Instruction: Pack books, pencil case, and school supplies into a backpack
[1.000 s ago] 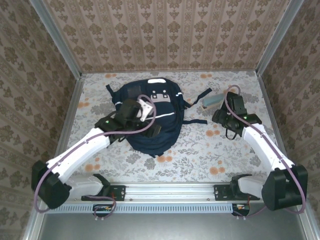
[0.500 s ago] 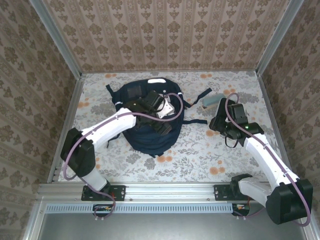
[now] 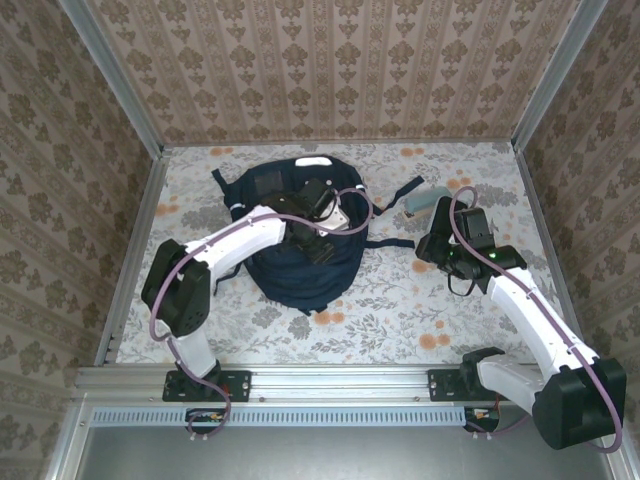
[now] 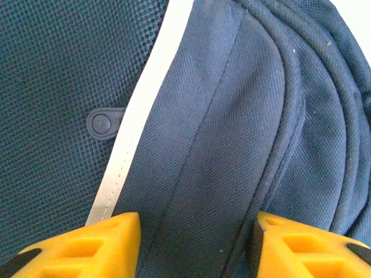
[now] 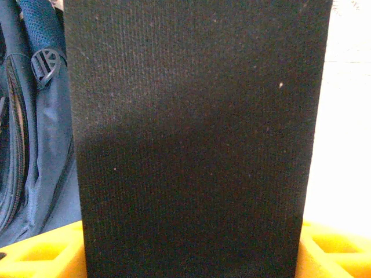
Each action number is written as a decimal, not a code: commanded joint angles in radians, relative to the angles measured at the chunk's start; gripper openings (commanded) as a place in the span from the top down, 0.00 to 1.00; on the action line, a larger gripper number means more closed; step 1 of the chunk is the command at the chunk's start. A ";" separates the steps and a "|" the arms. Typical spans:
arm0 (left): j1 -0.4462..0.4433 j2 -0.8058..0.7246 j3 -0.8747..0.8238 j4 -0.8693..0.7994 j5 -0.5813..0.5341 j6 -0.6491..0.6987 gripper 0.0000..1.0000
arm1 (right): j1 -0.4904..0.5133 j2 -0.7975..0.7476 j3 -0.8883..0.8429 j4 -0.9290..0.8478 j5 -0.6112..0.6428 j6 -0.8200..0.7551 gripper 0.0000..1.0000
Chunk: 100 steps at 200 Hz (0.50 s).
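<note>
R gripper (image 5: 188, 258) pinches the thin dark book (image 5: 191, 127) across its width (stiff, light, so edge hold suits); L gripper (image 4: 194, 246), jaws part-spread, grip unclear, straddles soft, floppy backpack (image 4: 232, 116) fabric.

Navy backpack (image 3: 300, 275) with a white stripe (image 4: 136, 124) beside dark mesh (image 4: 52, 69), on a white table (image 3: 400, 320) printed with grey foliage and orange blossoms. The walls (image 3: 330, 70) wear brown-and-cream damask paper in vertical bands. The left arm (image 3: 235, 240) and right arm (image 3: 530, 310) are white with black joints and purple cables (image 3: 371, 210); left fingers (image 4: 87, 246) and right fingers (image 5: 40, 255) are orange-yellow. The book (image 5: 191, 145) is near-black, finely woven; the case (image 3: 424, 201) grey-teal; the rail (image 3: 340, 381) silver.
</note>
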 commanded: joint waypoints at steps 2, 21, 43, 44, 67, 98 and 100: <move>-0.001 0.005 0.032 -0.006 -0.141 0.010 0.60 | 0.011 -0.019 -0.008 0.021 -0.005 0.026 0.33; -0.010 -0.023 0.029 0.019 -0.185 0.014 0.70 | 0.018 -0.023 -0.004 0.013 0.003 0.029 0.33; -0.025 -0.070 0.011 0.059 -0.259 0.014 0.83 | 0.028 -0.028 0.003 -0.005 0.020 0.027 0.33; -0.026 -0.071 0.010 0.062 -0.262 0.014 0.83 | 0.028 -0.028 0.003 -0.006 0.021 0.027 0.33; -0.049 -0.138 -0.018 0.114 -0.332 0.013 0.93 | 0.045 -0.047 0.004 -0.014 0.023 0.018 0.33; -0.078 -0.239 -0.055 0.190 -0.386 0.013 1.00 | 0.099 -0.066 0.003 0.000 0.003 -0.025 0.33; -0.081 -0.245 -0.057 0.193 -0.386 0.011 1.00 | 0.105 -0.067 0.003 0.002 0.001 -0.028 0.33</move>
